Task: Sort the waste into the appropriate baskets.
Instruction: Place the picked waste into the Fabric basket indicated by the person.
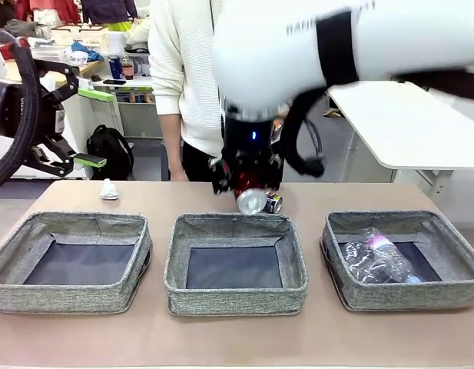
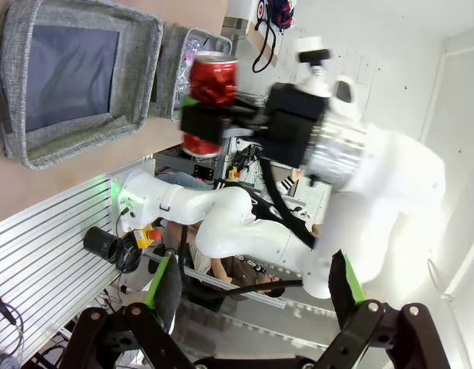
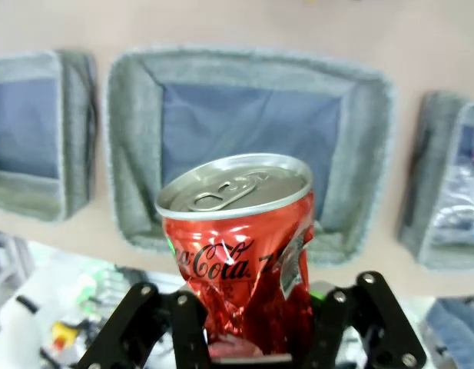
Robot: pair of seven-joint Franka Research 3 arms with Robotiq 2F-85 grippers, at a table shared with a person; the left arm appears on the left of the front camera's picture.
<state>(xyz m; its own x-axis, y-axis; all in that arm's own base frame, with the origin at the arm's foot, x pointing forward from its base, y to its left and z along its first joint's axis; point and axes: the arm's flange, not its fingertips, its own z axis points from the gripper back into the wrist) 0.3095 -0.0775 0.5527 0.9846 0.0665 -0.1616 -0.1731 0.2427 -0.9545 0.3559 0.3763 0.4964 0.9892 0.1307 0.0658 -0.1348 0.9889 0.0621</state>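
**Right arm's got the red can**

The right gripper (image 1: 248, 183) is clamped tight on the red can (image 3: 237, 254) (it's crumpled pretty badly), holding it by the far wall of the middle basket (image 1: 237, 296), right beside the dark can (image 1: 273, 204) lying on the table (image 1: 221, 338). The left gripper (image 1: 87, 128) hangs off to the side, fingers spread wide, gripping nothing. The clear bottle (image 1: 382, 250) sits in the right basket (image 1: 406, 296), and the tissue wad (image 1: 108, 190) lies behind the left basket (image 1: 71, 300)

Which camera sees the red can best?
The right wrist view: the red can is big and close, dented, with readable lettering. The front view shows it small, mostly its silver top. The left wrist view shows it farther off, sideways.
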